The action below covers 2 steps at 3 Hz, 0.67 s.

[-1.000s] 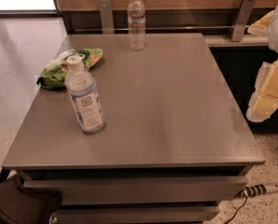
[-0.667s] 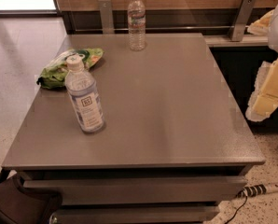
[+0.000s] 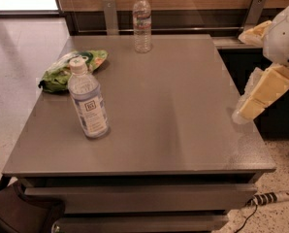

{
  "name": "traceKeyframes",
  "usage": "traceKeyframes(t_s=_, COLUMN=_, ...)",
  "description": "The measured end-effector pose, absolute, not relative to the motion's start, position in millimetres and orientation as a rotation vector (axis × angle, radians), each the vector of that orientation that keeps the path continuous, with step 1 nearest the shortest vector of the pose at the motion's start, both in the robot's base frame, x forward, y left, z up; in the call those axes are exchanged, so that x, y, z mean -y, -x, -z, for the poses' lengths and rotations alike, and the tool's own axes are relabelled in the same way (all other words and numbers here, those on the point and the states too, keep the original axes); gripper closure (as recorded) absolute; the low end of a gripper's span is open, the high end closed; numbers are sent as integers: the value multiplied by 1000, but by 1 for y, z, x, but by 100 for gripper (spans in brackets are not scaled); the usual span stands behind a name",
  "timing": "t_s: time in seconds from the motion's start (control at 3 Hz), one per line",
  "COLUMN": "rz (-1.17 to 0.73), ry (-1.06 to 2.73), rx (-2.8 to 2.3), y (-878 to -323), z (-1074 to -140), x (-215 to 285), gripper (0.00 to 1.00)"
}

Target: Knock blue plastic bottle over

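The blue plastic bottle (image 3: 88, 103) stands upright on the left near part of the tabletop (image 3: 183, 115). Its long axis is vertical, with the white cap pointing straight up. Its label with the small dark square faces the near side. It is near the tabletop's left edge and somewhat back from the near edge. Just beyond it on the far left lies a green bag (image 3: 67, 71), close to the bottle; I cannot tell whether they touch. A slim clear bottle (image 3: 142, 22) stands upright at the far edge, well apart from both. The claw (image 3: 263, 91) hangs at the right side, over the tabletop's right edge, well apart from the blue plastic bottle. It is wide open. Between bottle and claw lies a broad bare stretch of tabletop.
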<state>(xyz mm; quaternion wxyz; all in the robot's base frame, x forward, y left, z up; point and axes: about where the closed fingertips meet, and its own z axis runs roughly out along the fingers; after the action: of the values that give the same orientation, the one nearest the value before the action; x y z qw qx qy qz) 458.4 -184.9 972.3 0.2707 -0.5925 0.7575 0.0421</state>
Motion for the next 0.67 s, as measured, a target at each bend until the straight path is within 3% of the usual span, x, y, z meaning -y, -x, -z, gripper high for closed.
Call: traceKeyframes(t_s=0.67, rz=-397, ry=1380, rx=-1725, y=-486, z=-943, x=130, gripper=0)
